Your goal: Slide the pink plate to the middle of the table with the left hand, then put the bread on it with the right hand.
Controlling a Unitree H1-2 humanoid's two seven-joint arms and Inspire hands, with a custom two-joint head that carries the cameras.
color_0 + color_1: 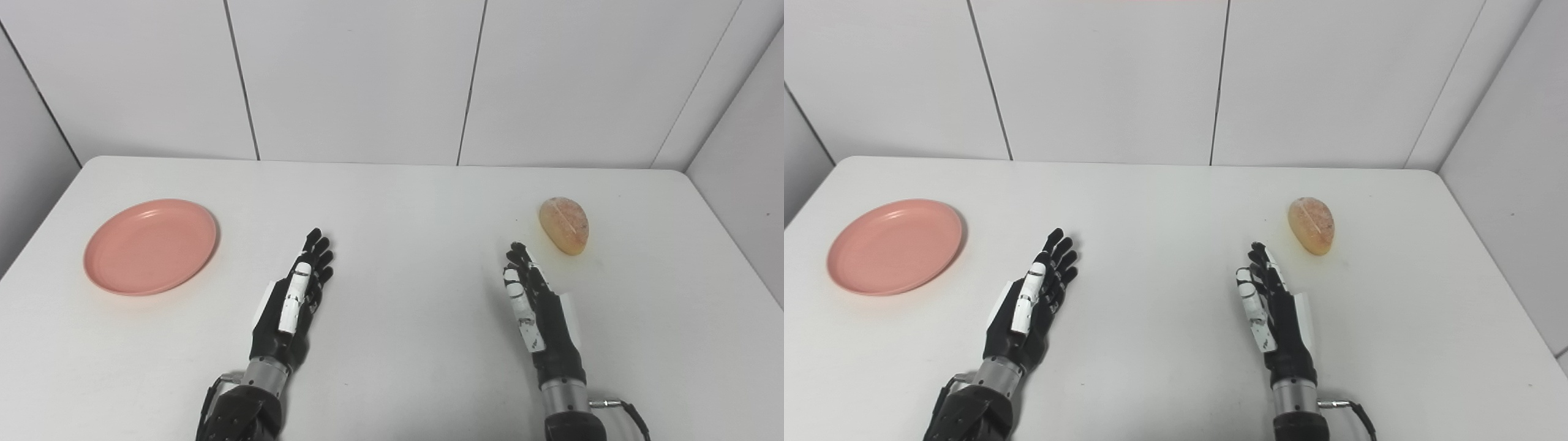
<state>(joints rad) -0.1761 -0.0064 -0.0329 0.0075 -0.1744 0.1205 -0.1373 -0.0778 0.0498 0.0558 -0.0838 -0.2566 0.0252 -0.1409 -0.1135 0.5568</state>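
Observation:
A pink plate point(150, 245) lies flat on the left part of the white table point(404, 202). A golden-brown bread roll point(564, 225) lies on the right part of the table. My left hand point(294, 300) is open and empty, fingers stretched forward, to the right of the plate and apart from it. My right hand point(533, 306) is open and empty, fingers stretched forward, just below and left of the bread, not touching it. The plate point(895, 245) and the bread point(1311, 225) also show in the right eye view.
White wall panels point(367, 79) stand close behind the table's far edge and along its right side. The table's left edge point(37, 226) runs near the plate. A cable point(631, 413) trails from my right wrist.

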